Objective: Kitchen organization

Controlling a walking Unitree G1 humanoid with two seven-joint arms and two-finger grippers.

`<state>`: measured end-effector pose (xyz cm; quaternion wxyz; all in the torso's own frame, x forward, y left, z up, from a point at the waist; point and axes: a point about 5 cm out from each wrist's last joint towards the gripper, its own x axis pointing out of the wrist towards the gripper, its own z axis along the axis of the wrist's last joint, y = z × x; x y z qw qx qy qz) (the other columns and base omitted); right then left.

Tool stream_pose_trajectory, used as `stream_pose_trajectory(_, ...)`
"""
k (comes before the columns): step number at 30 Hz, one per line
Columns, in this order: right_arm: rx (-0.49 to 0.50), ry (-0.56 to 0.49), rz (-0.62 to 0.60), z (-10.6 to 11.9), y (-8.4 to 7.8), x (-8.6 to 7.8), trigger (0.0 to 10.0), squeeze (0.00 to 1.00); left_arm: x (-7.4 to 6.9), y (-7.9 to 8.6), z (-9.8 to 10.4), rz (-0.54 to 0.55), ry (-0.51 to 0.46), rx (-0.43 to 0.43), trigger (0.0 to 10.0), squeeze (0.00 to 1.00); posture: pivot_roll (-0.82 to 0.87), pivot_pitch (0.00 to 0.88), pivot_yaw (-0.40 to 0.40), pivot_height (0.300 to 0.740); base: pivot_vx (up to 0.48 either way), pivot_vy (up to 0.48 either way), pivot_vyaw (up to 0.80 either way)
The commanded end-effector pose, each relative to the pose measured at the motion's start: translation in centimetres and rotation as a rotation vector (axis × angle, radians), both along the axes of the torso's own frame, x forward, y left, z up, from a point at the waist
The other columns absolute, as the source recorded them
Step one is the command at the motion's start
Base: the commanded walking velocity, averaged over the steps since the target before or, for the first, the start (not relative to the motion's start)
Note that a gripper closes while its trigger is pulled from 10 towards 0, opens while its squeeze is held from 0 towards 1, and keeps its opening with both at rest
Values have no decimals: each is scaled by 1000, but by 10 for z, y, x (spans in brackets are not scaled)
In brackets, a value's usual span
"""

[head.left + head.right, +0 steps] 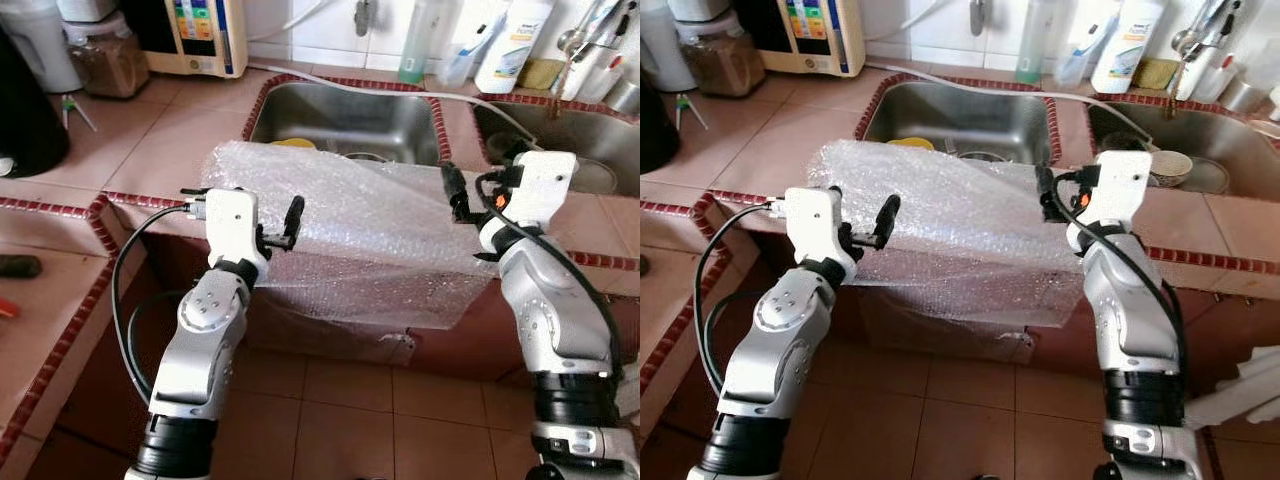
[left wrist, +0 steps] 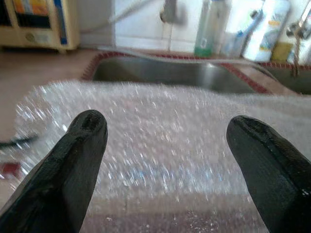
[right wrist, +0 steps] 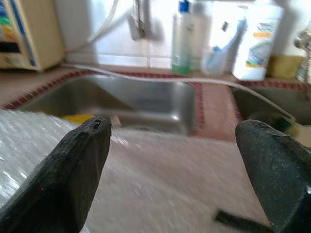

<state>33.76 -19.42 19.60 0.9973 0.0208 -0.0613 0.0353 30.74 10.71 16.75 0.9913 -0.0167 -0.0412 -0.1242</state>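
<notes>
Bubble wrap point(image 1: 350, 215) is draped over the front edge of the tiled counter point(image 1: 150, 140) at the centre of the frame, its upper part lying on the counter just before the left sink point(image 1: 345, 120) and its lower part hanging down over the cabinet face toward the floor. The left gripper point(image 1: 285, 225) is held at the sheet's left edge and the right gripper point(image 1: 458, 192) at its right edge; in both wrist views the jaws are seen spread wide with the sheet lying between and beyond them, and nothing is pinched. Whether any fingertip touches the plastic cannot be told. Several risks are judged from this. The sheet is thin, slippery and limp, so a closing of the jaws may catch only a fold or nothing at all, and the wrap may slide off the edge under the weight of its hanging part. If only one side is gripped, the sheet is likely to be dragged askew or bunched. A yellow item point(image 1: 293, 143) and dishes lie in the sink just behind the sheet, and bottles point(image 1: 512, 45) stand along the wall at the upper right; a forward sweep could push the wrap into the sink or a raised arm could knock these over.
</notes>
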Motion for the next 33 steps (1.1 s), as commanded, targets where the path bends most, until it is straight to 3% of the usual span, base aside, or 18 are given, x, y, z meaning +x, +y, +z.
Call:
stream_pose_trajectory(1, -15, 3, -12, -2, -3, -1, 10000, 0, -1, 0, -4, -4, 3, 14, 10000, 0, -92, 72, -41, 740, 0, 0, -800)
stream_pose_trajectory(11, -64, 84, -42, -44, -14, -28, 10000, 0, -18, 26, -53, 13, 128, 101, 10000, 0, -98, 85, -25, 740, 0, 0, -800)
stream_pose_trajectory(16, -68, 148, -41, -69, -11, -43, 10000, 0, -28, 36, -77, 34, 199, 124, 10000, 0, -98, 94, -20, 740, 0, 0, -800)
stream_pose_trajectory(23, -45, 191, -34, -82, -3, -45, 10000, 0, -28, 36, -81, 27, 207, 133, 10000, 0, -93, 95, -22, 740, 0, 0, -800)
stream_pose_trajectory(31, -15, 324, -22, -123, 7, -54, 10000, 0, -37, 35, -129, -20, 387, 188, 10000, 0, -97, 93, -20, 740, 0, 0, -800)
stream_pose_trajectory(33, -10, 333, -24, -125, 7, -55, 10000, 0, -37, 35, -131, -21, 396, 185, 10000, 0, -97, 93, -20, 740, 0, 0, -800)
